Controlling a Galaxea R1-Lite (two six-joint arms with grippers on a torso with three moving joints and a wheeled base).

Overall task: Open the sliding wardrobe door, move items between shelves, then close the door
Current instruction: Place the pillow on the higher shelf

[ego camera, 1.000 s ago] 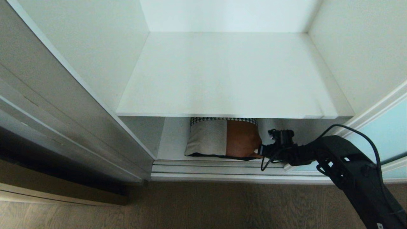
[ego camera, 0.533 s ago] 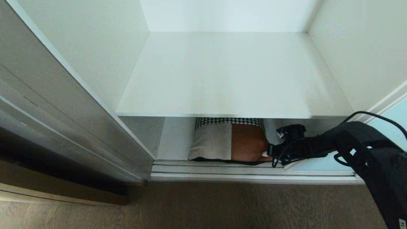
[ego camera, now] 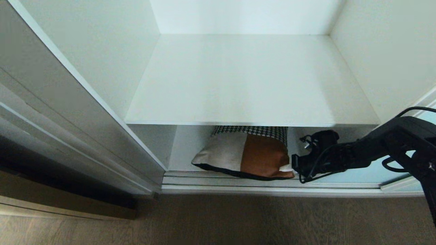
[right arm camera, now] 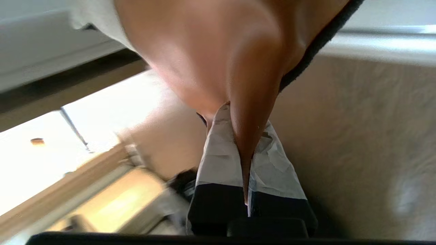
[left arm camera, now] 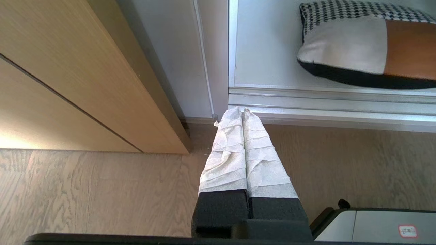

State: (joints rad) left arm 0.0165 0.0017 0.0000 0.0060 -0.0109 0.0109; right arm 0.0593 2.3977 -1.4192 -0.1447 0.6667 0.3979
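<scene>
Currently the cushion (ego camera: pixel 245 156), lying at the lower shelf's (ego camera: pixel 185 149) front edge, is pinched by its brown corner in the closed right gripper (ego camera: pixel 293 170), so slippage or snagging under the upper shelf (ego camera: pixel 252 81) should be anticipated

Right arm (ego camera: pixel 374 153): enters from the right edge of the head view, lower right of the frame, and reaches leftward, roughly level, with a black cable looped over its upper side. Right gripper (ego camera: pixel 293 169): sits at centre right of the frame; jaws closed on the tan-brown corner of a cushion (ego camera: pixel 262 158). In the right wrist view the paper-wrapped fingers (right arm camera: pixel 218 153) pinch a fold of that fabric between them. Left gripper (left arm camera: pixel 242 112): seen only in the left wrist view, at the centre of the frame, pointing down toward the floor; jaws pressed together, holding nothing.
</scene>
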